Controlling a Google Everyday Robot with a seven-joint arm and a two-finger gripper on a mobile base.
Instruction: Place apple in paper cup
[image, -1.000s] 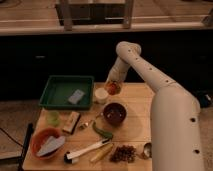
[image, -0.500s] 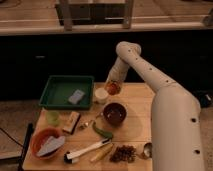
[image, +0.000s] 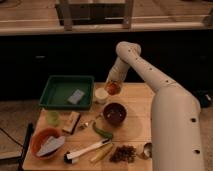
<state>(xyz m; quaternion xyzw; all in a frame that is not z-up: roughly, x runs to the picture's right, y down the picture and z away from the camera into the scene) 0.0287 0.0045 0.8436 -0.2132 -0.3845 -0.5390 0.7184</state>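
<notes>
The apple (image: 113, 88) is a small round orange-red fruit under the end of my arm, just right of the paper cup and on the table. The paper cup (image: 101, 95) is short and white and stands upright beside the green tray's right edge. My gripper (image: 113, 85) is above the apple, closed but not around it, with the white arm reaching in from the right.
A green tray (image: 60, 102) with a grey sponge sits left of the cup. A dark maroon bowl (image: 115, 114) stands just in front. A pale green cup (image: 52, 118), a green vegetable (image: 102, 131), an orange bowl (image: 46, 142), utensils and nuts lie nearer the front edge.
</notes>
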